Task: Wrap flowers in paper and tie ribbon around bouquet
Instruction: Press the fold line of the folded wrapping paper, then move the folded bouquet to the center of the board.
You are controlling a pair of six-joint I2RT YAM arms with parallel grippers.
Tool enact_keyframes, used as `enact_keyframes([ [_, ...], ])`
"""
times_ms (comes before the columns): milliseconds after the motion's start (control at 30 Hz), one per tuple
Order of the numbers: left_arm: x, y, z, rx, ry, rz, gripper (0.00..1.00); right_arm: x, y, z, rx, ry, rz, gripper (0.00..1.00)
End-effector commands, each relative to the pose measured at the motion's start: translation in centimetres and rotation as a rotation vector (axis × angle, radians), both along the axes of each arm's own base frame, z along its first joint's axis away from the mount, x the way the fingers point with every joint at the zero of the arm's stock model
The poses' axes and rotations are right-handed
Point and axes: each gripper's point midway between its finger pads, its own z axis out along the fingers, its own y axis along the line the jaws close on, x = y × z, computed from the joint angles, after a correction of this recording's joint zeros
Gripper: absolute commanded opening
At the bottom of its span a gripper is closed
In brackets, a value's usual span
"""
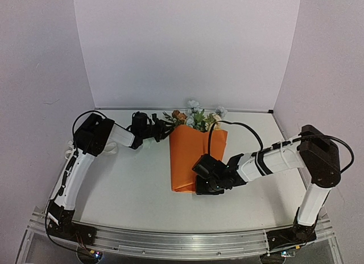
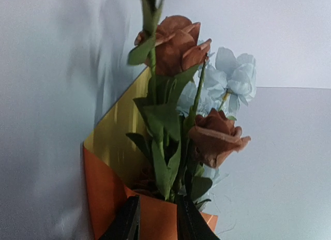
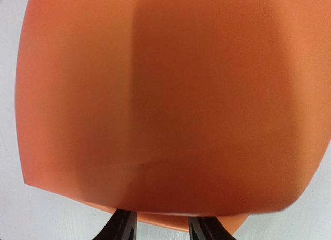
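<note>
One white surface point(image 1: 131, 190) carries everything. Two arms reach in over it, left and right, both at the paper point(image 1: 190, 156).

Paper: big orange sheet lying flat near the middle of the surface. It is folded into a loose, flat-sided cone, wide end far and narrow end near. The yellow inner face shows behind the blossoms in the left wrist view.

Flowers point(image 1: 196, 117): stems are inside the fold. Orange, pale blue and cream heads stick out past the far edge.

Left tool point(image 2: 158, 227): at the far-left corner of the paper, just below the blossoms. Fingers are partway apart with orange paper between them. Cannot tell if it is pinching or only resting there.

Right tool point(image 3: 163, 228): at the near-right corner. Fingers are partway apart at the paper's near edge. Grip or only contact, cannot tell.

Ribbon: none on the paper, and I can't pick it out for certain.

Step, my read: still wrapping, and tying is not begun. The next move likely needs the loose side folded over tighter and the waist pinched and held. One tool then has to fetch the ribbon without letting the fold spring open.
</note>
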Motion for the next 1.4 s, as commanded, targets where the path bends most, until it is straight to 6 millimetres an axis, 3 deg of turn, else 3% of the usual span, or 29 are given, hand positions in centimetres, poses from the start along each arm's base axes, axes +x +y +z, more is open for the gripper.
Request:
enact_keyframes([
  [0, -2.0, -0.5, 8.4, -0.009, -0.194, -0.085, 0.29, -3.1, -2.0, -1.0, -0.063, 0.146, 0.022, 0.38],
  [133, -3.2, -0.1, 10.7, 0.022, -0.22, -0.101, 0.31, -1.9, -0.9, 2.9, 0.004, 0.086, 0.021, 0.4],
  [400, -7.6, -0.3, 10.9, 0.078, -0.166, -0.167, 0.29, -1.3, -1.8, 7.6, 0.075, 0.016, -0.032, 0.44],
  [533, -10.6, 0.8, 10.6, 0.114, -0.13, -0.171, 0.29, -1.3, -3.2, 8.9, 0.102, -0.005, -0.068, 0.61],
  [667, -13.7, 2.6, 10.0, 0.167, -0.089, -0.173, 0.3, 0.3, -5.3, 8.3, 0.123, 0.027, -0.124, 0.78],
  [867, -18.3, 6.2, 8.4, 0.284, -0.036, -0.155, 0.31, 4.1, -5.6, 6.9, 0.279, 0.084, -0.162, 0.88],
  [967, -19.5, 7.4, 8.4, 0.322, -0.032, -0.146, 0.31, 5.9, -5.9, 5.4, 0.287, 0.105, -0.173, 0.86],
  [1200, -21.2, 8.4, 8.3, 0.356, -0.021, -0.168, 0.32, 10.0, -8.1, 1.8, 0.37, 0.141, -0.274, 0.7],
  [1367, -21.6, 9.1, 7.9, 0.383, -0.007, -0.171, 0.32, 12.2, -8.4, 1.3, 0.413, 0.12, -0.303, 0.62],
])
